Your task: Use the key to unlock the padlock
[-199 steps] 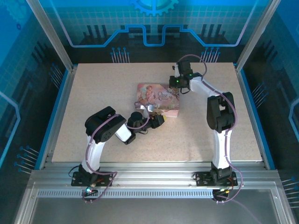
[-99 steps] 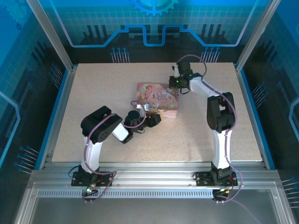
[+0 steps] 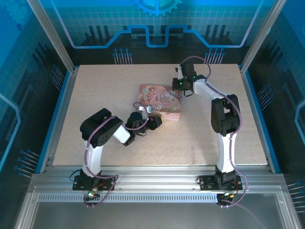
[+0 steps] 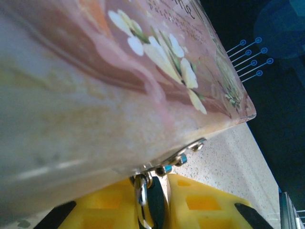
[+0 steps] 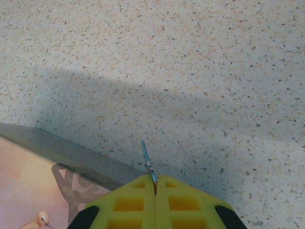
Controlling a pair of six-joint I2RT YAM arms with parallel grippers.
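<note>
From above, we see a flat pink rectangular tin (image 3: 162, 101) with a painted lid lying near the middle of the speckled beige table (image 3: 95, 95). The left gripper (image 3: 153, 122) sits at the tin's near edge and the right gripper (image 3: 181, 91) at its far right corner. The lock and key are too small for us to make out here.

At the left wrist, the tin (image 4: 95, 86) looms close, with a small silver hasp (image 4: 183, 155) under its wall. Just beside the hasp, the tiny dark metal padlock (image 4: 156, 206) with its silvery shackle sits between the yellow fingers (image 4: 205, 205).

At the right wrist, the yellow fingers (image 5: 186, 202) are pressed together on the thin teal-blue metal key (image 5: 147, 160). Its blade pokes out past the tips over the table (image 5: 190, 71), near the tin's edge (image 5: 24, 186).
</note>
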